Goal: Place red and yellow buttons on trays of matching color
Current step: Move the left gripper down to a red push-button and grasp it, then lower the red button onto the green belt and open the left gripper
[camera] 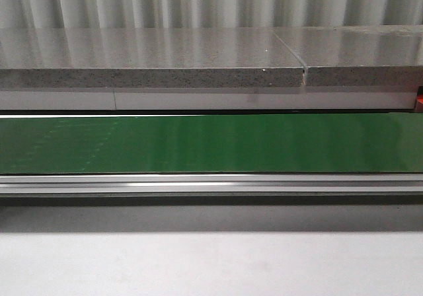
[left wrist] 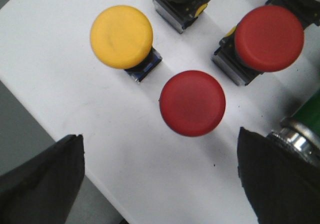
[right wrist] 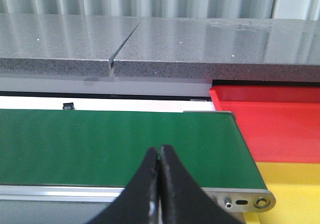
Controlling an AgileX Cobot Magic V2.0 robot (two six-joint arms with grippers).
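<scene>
My left gripper (left wrist: 160, 184) hangs with its fingers spread wide over a white surface (left wrist: 60, 69), holding nothing. Just beyond the gap sits a red button (left wrist: 192, 102); past it stand a yellow button (left wrist: 121, 36) and a second red button (left wrist: 269, 38). My right gripper (right wrist: 159, 184) is pinched closed and empty, before the green belt (right wrist: 115, 144). Beside the belt's end lie the yellow tray (right wrist: 290, 189) and, farther off, the red tray (right wrist: 275, 124).
</scene>
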